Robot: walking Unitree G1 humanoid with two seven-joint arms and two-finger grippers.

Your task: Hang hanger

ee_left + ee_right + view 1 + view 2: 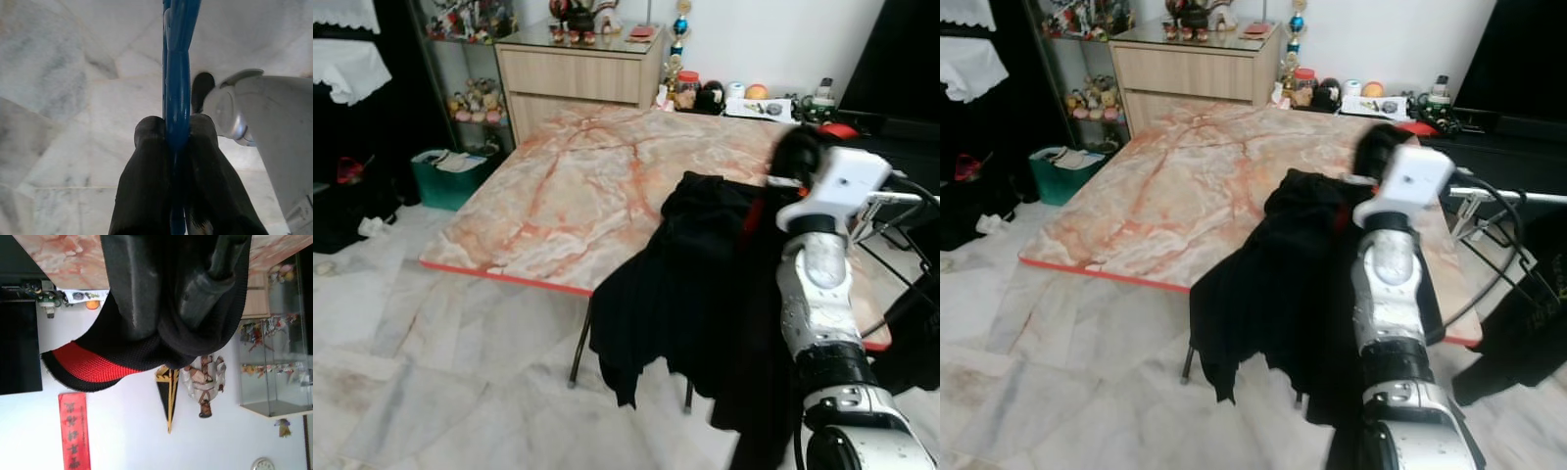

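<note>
hanger (177,73): blue | garment (695,284): black, red trim | table (578,186): pink-orange marble pattern, red edge

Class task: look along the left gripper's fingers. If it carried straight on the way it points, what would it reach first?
The left gripper is shut on a blue hanger and points down at the marble floor. Beyond the hanger, nothing lies in its line, so it would probably meet the floor first, though depth is unclear.

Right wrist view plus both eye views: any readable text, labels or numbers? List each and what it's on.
None can be read for certain.
Red banner on the white wall: darker characters, too blurred to read.
Clock at the frame's edge: cut off, no numerals legible.
Jar and other items behind the marble table: labels too small.
</note>
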